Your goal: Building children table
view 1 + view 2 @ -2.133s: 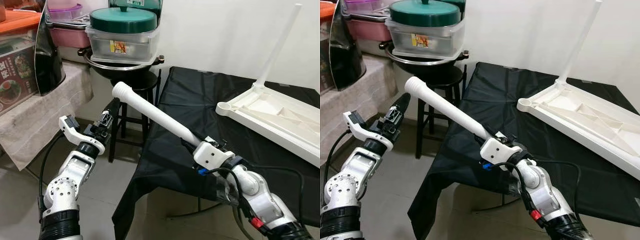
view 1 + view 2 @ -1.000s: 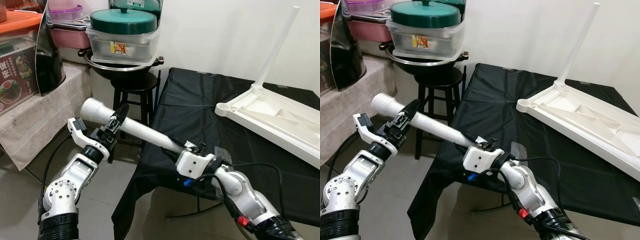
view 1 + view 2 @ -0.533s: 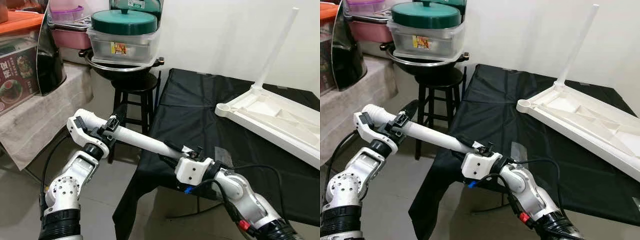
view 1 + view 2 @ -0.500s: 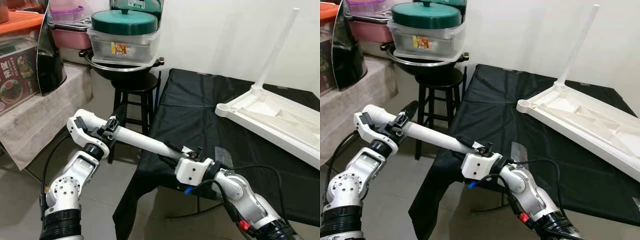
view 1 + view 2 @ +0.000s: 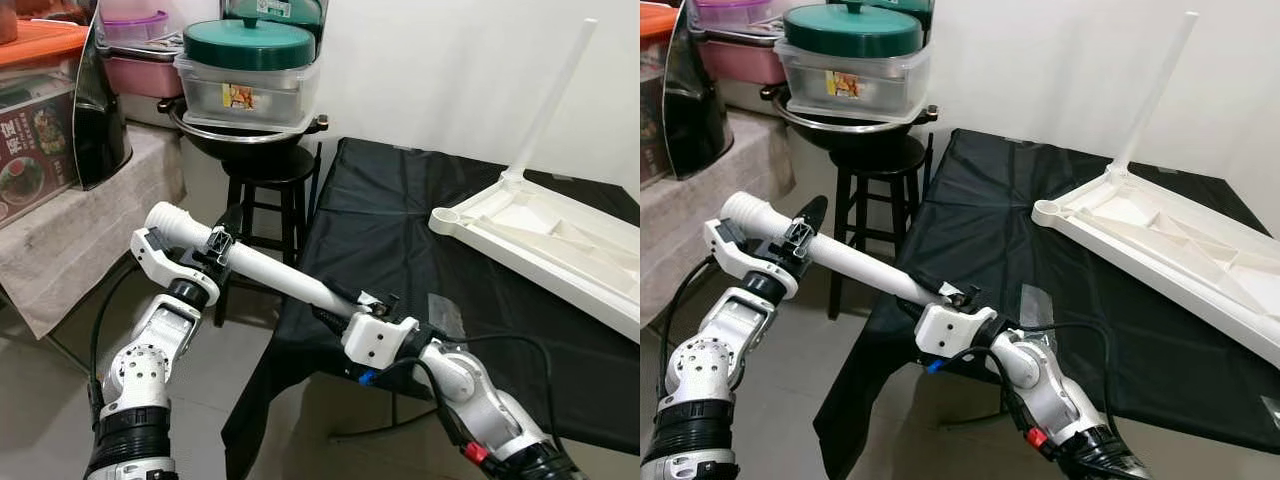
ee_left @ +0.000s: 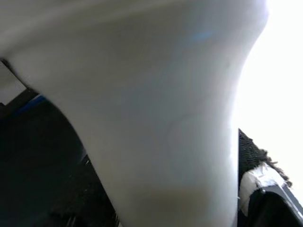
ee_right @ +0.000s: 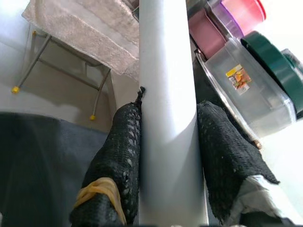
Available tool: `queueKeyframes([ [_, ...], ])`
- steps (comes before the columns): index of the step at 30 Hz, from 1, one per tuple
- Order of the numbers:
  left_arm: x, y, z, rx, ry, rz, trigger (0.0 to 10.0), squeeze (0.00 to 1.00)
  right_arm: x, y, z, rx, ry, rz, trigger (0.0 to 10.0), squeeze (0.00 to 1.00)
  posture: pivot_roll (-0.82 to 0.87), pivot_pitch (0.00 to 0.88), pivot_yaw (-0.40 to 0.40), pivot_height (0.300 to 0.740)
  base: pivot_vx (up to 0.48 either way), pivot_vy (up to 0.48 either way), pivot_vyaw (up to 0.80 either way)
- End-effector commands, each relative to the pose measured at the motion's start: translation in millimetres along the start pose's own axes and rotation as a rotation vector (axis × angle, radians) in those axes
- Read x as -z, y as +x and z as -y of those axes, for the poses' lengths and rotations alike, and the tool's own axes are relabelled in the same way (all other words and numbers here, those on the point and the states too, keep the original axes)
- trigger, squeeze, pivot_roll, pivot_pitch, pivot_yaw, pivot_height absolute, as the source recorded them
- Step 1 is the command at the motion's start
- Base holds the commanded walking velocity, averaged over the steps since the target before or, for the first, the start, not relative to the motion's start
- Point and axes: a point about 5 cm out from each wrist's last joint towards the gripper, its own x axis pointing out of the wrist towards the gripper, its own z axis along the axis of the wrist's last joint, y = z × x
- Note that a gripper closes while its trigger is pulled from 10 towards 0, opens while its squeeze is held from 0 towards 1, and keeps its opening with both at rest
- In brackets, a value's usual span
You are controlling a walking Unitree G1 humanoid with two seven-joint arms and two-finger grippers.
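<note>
I see a smooth, matt white plastic table leg (image 5: 270,272) clamped between the right gripper's (image 7: 168,156) fingers (image 7: 116,156), which look covered in rough black knitted mesh. The upturned tabletop (image 5: 545,245) is the same pale moulded plastic. Matt black cloth (image 5: 400,215) drapes the table. My arms read as brushed silver metal.

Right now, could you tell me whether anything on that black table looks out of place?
The white tabletop lies upside down on the black table with one leg pointing up. Nothing is spilled or visibly broken.
</note>
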Motion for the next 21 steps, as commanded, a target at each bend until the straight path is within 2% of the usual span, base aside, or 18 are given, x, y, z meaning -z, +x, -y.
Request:
queueKeyframes([
  [1, -23, -6.7, -18.3, -0.125, 0.039, 0.116, 0.0, 0.00, 3, -6.4, 18.4, 0.092, 0.042, -0.006, 10.0, 1.00, 0.04, 0.000, -0.089, 0.740, 0.000, 0.000, 0.00],
  [3, -24, -6.1, -20.3, -0.143, 0.042, 0.125, 0.0, 0.00, 1, -6.4, 28.5, 0.158, 0.076, 0.004, 10.0, 1.00, 0.05, 0.000, -0.090, 0.740, 0.000, 0.000, 0.00],
  [5, -25, -5.5, -22.6, -0.164, 0.045, 0.136, 0.0, 0.00, -1, -7.3, 40.3, 0.222, 0.065, 0.011, 10.0, 1.00, 0.05, 0.000, -0.090, 0.740, 0.000, 0.000, 0.00],
  [6, -25, -5.5, -22.6, -0.164, 0.045, 0.136, 0.0, 0.00, -1, -7.3, 40.3, 0.222, 0.065, 0.011, 10.0, 1.00, 0.05, 0.000, -0.090, 0.740, 0.000, 0.000, 0.00],
  [9, -28, -3.8, -27.6, -0.208, 0.038, 0.160, 0.0, 0.00, -9, -10.9, 63.3, 0.343, 0.026, 0.047, 10.0, 1.00, 0.04, 0.000, -0.086, 0.740, 0.000, 0.000, 0.00],
  [10, -28, -3.8, -27.6, -0.208, 0.038, 0.160, 0.0, 0.00, -9, -10.9, 63.3, 0.343, 0.026, 0.047, 10.0, 1.00, 0.04, 0.000, -0.086, 0.740, 0.000, 0.000, 0.00],
  [13, -29, -2.1, -32.2, -0.244, 0.002, 0.163, 0.0, 0.00, -25, -15.0, 83.5, 0.442, -0.001, 0.105, 10.0, 1.00, 0.04, 0.000, -0.078, 0.740, 0.000, 0.000, 0.00],
  [17, -29, -1.8, -32.8, -0.249, -0.006, 0.162, 0.0, 0.00, -27, -15.7, 85.7, 0.452, -0.005, 0.113, 10.0, 1.00, 0.04, 0.000, -0.078, 0.740, 0.000, 0.000, 0.00],
  [18, -31, 0.3, -33.8, -0.274, -0.043, 0.172, 0.0, 0.00, -32, -14.1, 85.9, 0.473, 0.054, 0.133, 10.0, 1.00, 0.03, 0.000, -0.082, 0.740, 0.000, 0.000, 0.00],
  [21, -32, 1.8, -34.4, -0.291, -0.069, 0.179, 0.0, 0.00, -35, -12.8, 85.4, 0.484, 0.100, 0.145, 10.0, 1.00, 0.03, 0.000, -0.082, 0.740, 0.000, 0.000, 0.00],
])
